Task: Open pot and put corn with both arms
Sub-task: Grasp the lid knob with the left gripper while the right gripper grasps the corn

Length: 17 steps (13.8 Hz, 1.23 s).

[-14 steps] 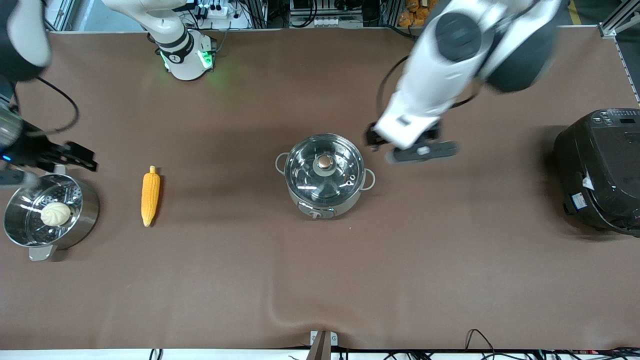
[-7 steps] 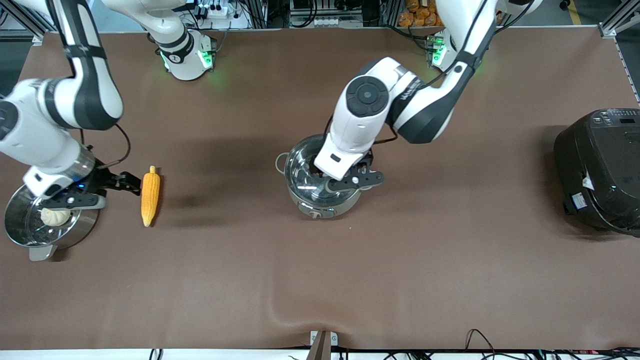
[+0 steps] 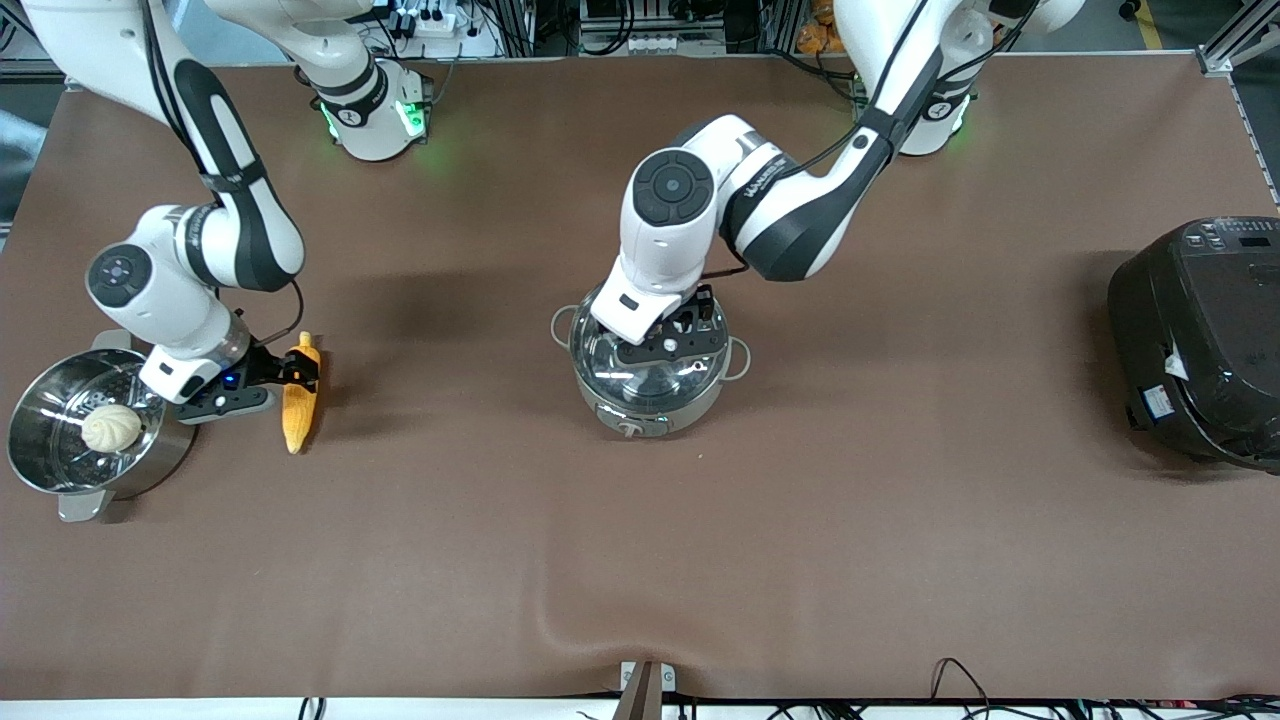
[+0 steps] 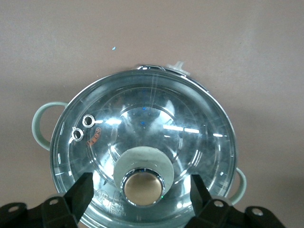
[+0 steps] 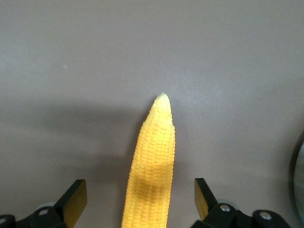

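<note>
The grey pot [image 3: 640, 412] stands mid-table with its glass lid [image 3: 650, 382] on. My left gripper [image 3: 672, 338] hangs just over the lid. In the left wrist view the lid [image 4: 142, 118] fills the lower middle of the frame. The left gripper [image 4: 140, 197] is open, one finger on each side of the lid knob [image 4: 141, 186], not touching it. The yellow corn [image 3: 297, 405] lies on the table toward the right arm's end. My right gripper [image 3: 285, 372] is over its thick end. In the right wrist view the right gripper [image 5: 139, 199] is open and straddles the corn [image 5: 153, 156], with gaps on both sides.
A steel steamer pot [image 3: 40, 470] with a white bun [image 3: 110, 427] stands beside the corn at the right arm's end. A large black rice cooker [image 3: 1200, 340] stands at the left arm's end. Brown cloth covers the table.
The left gripper has swung from beside the pot to over the lid knob. The right gripper has moved from the steamer pot to over the corn. Pot and corn have not moved.
</note>
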Available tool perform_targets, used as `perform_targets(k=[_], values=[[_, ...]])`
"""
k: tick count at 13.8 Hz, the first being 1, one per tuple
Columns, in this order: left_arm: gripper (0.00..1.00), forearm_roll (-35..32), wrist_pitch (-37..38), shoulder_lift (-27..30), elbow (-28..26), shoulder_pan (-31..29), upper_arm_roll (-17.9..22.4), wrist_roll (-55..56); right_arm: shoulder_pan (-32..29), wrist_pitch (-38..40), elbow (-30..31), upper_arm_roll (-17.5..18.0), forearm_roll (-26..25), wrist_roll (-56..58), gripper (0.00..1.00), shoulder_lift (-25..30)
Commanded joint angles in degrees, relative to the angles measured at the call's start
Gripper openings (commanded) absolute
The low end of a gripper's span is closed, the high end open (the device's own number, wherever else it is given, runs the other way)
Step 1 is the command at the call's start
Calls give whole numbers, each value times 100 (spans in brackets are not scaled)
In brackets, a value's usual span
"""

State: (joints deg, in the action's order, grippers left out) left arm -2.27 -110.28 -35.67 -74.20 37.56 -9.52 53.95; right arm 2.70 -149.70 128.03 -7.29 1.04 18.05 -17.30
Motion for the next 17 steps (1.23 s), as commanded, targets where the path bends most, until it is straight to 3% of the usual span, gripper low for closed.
perform_targets(k=[1,6,8,9,11,12,13,14,15,16,17], values=[[87,-300,24,-133,-15,163,56,256,-297,-146,3,61,19,339,98,-150],[85,-379,24,-230,-33,199,47,485,-261,-340,11,88,107,296,85,-616],[71,-388,32,-274,-33,234,47,485,-261,-314,29,88,116,278,85,-617],[65,-388,33,-265,-59,234,47,468,-261,-340,29,96,116,278,77,-626],[58,-388,59,-257,-86,260,38,485,-253,-340,20,114,177,278,36,-634],[56,-379,76,-257,-86,295,38,494,-253,-332,3,166,230,269,25,-634],[48,-379,85,-257,-94,296,38,494,-253,-279,-15,202,257,217,16,-573],[31,-379,94,-248,-103,296,30,468,-244,-209,-50,263,257,155,3,-434],[9,-379,94,-239,-129,313,38,407,-183,70,-259,307,257,103,0,-267],[0,-379,94,-230,-121,304,30,398,-34,595,-583,325,248,93,0,-170],[0,-379,94,-213,-112,287,38,397,63,1244,-1012,325,257,50,0,-90]])
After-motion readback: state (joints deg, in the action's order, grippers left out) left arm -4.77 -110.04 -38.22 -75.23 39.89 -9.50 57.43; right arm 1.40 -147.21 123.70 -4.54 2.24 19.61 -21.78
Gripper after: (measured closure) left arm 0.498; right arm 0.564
